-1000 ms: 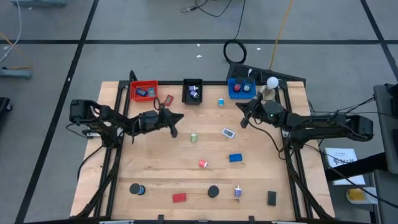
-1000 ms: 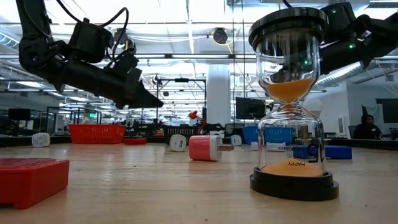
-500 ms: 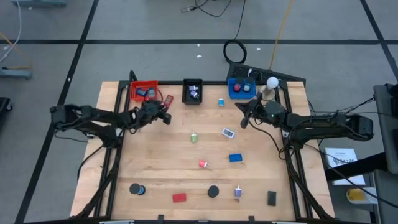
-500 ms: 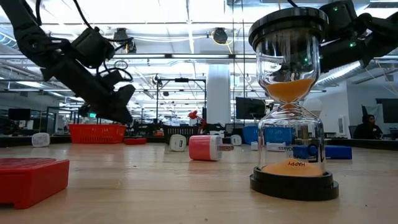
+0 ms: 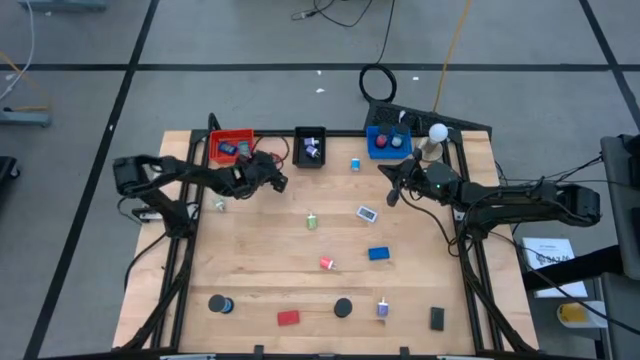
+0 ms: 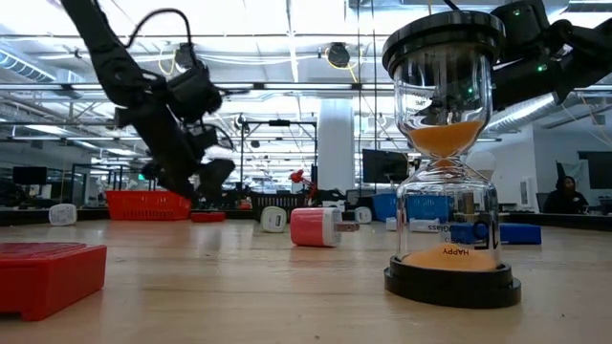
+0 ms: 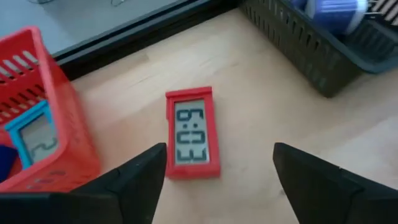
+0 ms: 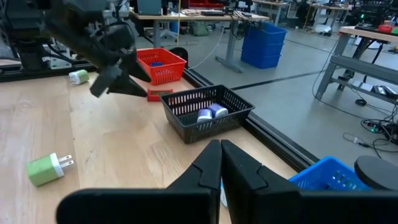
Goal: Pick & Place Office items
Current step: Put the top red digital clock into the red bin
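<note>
The left gripper (image 7: 214, 180) is hanging over the far left part of the table (image 5: 280, 290) with its fingers spread wide and nothing between them, and directly under it a small red clock (image 7: 193, 132) is lying flat on the wood, just beside the red basket (image 7: 37, 93) but outside it, at about eleven o'clock from the table's middle. From this I judge that the sorting step for this red clock is only half finished, since the clock is resting between the red basket and the black basket (image 5: 310, 146) rather than inside either. The next move probably calls for lowering the open fingers around the clock's narrow sides, closing, lifting, and carrying it toward ten o'clock over the red basket's rim. The right gripper (image 8: 221, 163) is waiting near the blue basket (image 5: 388, 143) at about one o'clock, fingers pressed together and empty. Other small items are lying scattered toward six o'clock.
</note>
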Action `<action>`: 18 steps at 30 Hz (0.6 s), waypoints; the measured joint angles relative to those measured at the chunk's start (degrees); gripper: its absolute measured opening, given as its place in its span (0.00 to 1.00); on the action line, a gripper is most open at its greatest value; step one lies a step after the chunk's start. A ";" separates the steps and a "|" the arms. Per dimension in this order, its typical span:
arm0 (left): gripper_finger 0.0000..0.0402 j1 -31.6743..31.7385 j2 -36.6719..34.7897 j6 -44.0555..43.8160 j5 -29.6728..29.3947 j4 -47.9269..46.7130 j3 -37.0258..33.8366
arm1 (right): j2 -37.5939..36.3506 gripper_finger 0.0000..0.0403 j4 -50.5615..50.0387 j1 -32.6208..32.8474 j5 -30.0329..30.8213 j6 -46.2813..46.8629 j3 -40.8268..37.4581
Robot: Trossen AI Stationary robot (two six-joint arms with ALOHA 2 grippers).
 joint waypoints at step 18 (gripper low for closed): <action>0.60 1.83 5.75 -0.70 1.93 0.20 1.84 | 0.00 0.01 0.04 0.00 0.00 0.18 0.00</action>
